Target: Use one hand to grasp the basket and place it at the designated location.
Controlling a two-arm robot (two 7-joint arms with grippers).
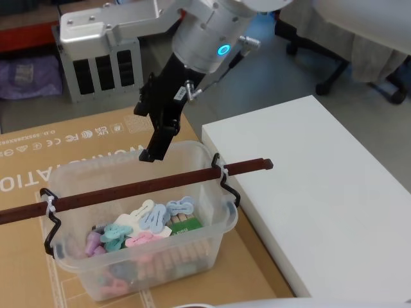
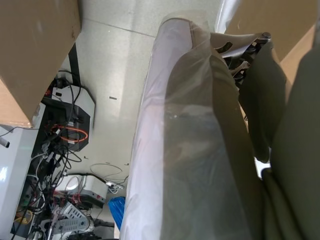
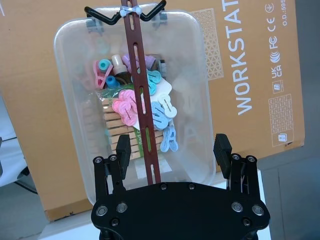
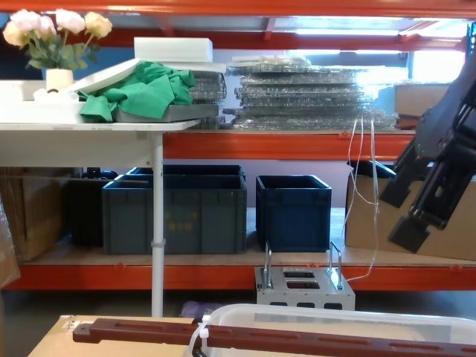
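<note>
2 fingers (image 3: pixel 122 150) apart, wrist view; right gripper (image 1: pixel 156 144) above basket (image 1: pixel 219 234).

Your right claw (image 3: pixel 172 146) hangs spread above the far rim of the basket (image 1: pixel 192 256), with open air down to the handle (image 1: pixel 141 187). That bar crosses the tub left to right and overhangs both rims. Black hooks (image 1: pixel 228 183) crowd each end, and clips (image 1: pixel 151 221) fill the room beneath. A flat white bench (image 1: pixel 321 192) lies just right.
</note>
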